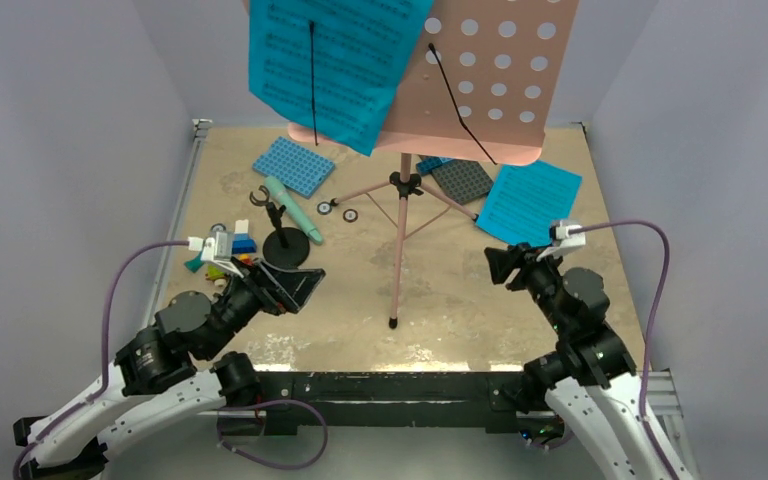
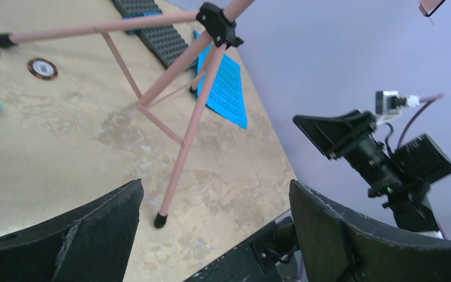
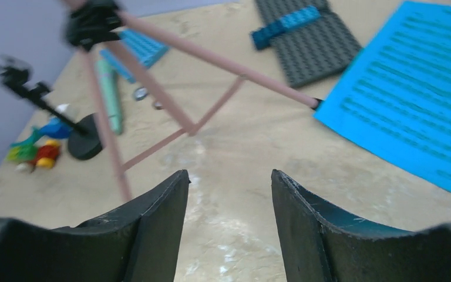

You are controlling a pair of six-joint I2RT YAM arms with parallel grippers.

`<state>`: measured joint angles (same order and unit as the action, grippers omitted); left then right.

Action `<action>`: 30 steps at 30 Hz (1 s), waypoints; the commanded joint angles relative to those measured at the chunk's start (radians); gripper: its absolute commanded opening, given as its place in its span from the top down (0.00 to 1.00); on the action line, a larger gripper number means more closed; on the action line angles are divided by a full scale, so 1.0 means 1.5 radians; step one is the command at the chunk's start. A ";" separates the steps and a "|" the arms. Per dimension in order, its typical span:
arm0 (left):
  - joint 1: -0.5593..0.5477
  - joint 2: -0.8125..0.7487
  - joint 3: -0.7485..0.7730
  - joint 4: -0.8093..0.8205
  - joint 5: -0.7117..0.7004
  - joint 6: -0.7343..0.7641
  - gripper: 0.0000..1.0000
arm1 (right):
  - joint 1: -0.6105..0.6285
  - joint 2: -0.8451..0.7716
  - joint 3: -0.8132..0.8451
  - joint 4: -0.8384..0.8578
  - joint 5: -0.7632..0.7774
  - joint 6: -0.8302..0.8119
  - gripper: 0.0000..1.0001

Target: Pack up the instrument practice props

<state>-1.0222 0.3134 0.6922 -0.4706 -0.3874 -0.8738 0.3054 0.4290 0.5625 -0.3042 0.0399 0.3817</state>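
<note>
Two empty grippers flank the pink music stand (image 1: 400, 250) over the middle of the table (image 1: 460, 310) — left gripper (image 1: 295, 285) jaws spread wide, right gripper (image 1: 505, 265) jaws parted — likely poised to take it.

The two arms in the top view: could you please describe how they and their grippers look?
The left arm and right arm have white lower shells with black joints and wrists. Each carries a small white camera with a purple cable. The left gripper and right gripper have broad, matte black, wedge-shaped fingers with scuffed edges.
</note>
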 commanded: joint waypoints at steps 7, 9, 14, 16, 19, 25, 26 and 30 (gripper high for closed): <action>-0.002 0.063 0.135 -0.011 -0.091 0.190 0.03 | 0.421 0.012 0.116 0.032 0.274 -0.165 0.43; -0.002 0.080 0.160 -0.015 -0.100 0.215 0.03 | 0.519 0.048 0.145 0.061 0.348 -0.217 0.43; -0.002 0.078 0.192 0.022 -0.128 0.288 0.05 | 0.675 0.138 0.216 0.138 0.431 -0.316 0.42; -0.002 0.076 0.207 0.063 -0.140 0.344 0.07 | 0.701 0.173 0.255 0.172 0.448 -0.342 0.42; -0.002 0.103 0.260 0.119 -0.133 0.420 0.09 | 0.711 0.233 0.326 0.199 0.449 -0.358 0.41; -0.002 0.197 0.369 0.206 -0.091 0.524 0.09 | 0.713 0.323 0.403 0.382 0.451 -0.397 0.36; -0.002 0.200 0.366 0.236 -0.079 0.537 0.08 | 0.713 0.339 0.416 0.399 0.451 -0.398 0.35; -0.002 0.206 0.360 0.337 -0.063 0.573 0.08 | 0.711 0.424 0.502 0.409 0.488 -0.363 0.30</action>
<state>-1.0225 0.6037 1.2266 -0.1535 -0.5259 -0.1322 1.3689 0.9730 1.1946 0.1726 0.7021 -0.1711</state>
